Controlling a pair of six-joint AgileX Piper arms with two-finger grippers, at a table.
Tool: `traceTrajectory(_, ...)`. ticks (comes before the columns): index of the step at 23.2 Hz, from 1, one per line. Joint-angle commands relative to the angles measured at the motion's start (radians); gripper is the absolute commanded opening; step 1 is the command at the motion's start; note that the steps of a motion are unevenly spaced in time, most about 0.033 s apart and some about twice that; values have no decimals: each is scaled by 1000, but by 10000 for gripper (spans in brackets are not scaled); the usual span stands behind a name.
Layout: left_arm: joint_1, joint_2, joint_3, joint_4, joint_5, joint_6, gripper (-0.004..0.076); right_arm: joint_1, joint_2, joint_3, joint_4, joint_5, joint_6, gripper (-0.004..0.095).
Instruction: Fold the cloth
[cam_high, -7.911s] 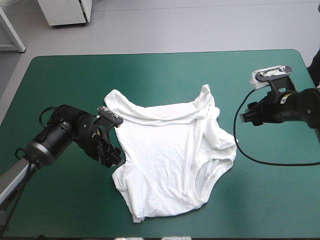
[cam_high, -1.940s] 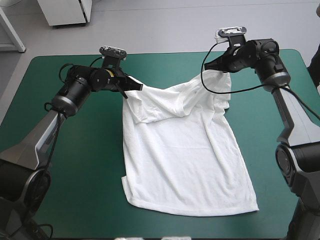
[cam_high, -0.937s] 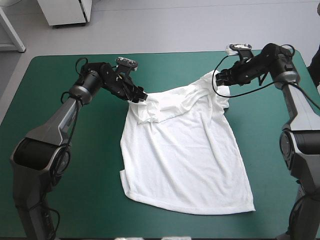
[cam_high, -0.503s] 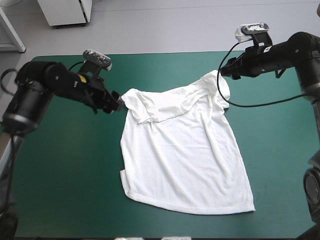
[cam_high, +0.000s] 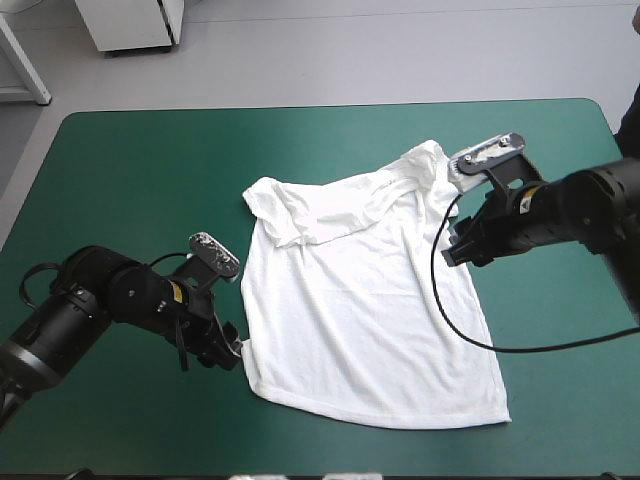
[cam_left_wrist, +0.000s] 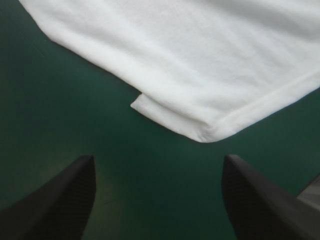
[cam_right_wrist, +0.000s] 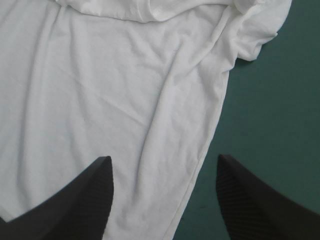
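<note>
Fingers (cam_left_wrist: 65, 200) of left gripper (cam_left_wrist: 157, 160) and right gripper (cam_right_wrist: 164, 157) apart, empty, at opposite edges of flat T-shirt (cam_high: 360, 300)

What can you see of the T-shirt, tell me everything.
The T-shirt is white, soft-looking, lightly wrinkled cloth, spread mostly flat on the teal-green cover, hem toward the near edge. Its collar end is bunched and folded over, the sleeves crumpled. The open left gripper faces its near-left hem corner without touching it; the open right gripper is over its right side edge.
</note>
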Motion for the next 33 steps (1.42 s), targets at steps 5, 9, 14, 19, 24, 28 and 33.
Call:
traceTrajectory(5, -13, 84, 70, 20, -151, -16, 517, 4, -94, 38, -48, 1, 21, 577)
traceTrajectory(9, -13, 180, 82, 23, -211, -16, 517, 4, -96, 66, -49, 1, 29, 577)
traceTrajectory(14, -32, 277, 82, 13, -246, -16, 511, 4, -104, 144, -77, 1, 58, 577)
traceTrajectory(19, -58, 388, 82, -26, -276, -16, 461, 4, -167, 225, -149, 1, 124, 577)
traceTrajectory(24, -58, 462, 82, -65, -283, -16, 219, 4, -288, 410, -118, 1, 128, 577)
traceTrajectory(28, -58, 493, 82, -72, -306, -16, 40, 4, -369, 589, -61, 1, 159, 577)
traceTrajectory(33, -58, 504, 82, -111, -320, 16, -10, 4, -391, 733, 25, -1, 166, 577)
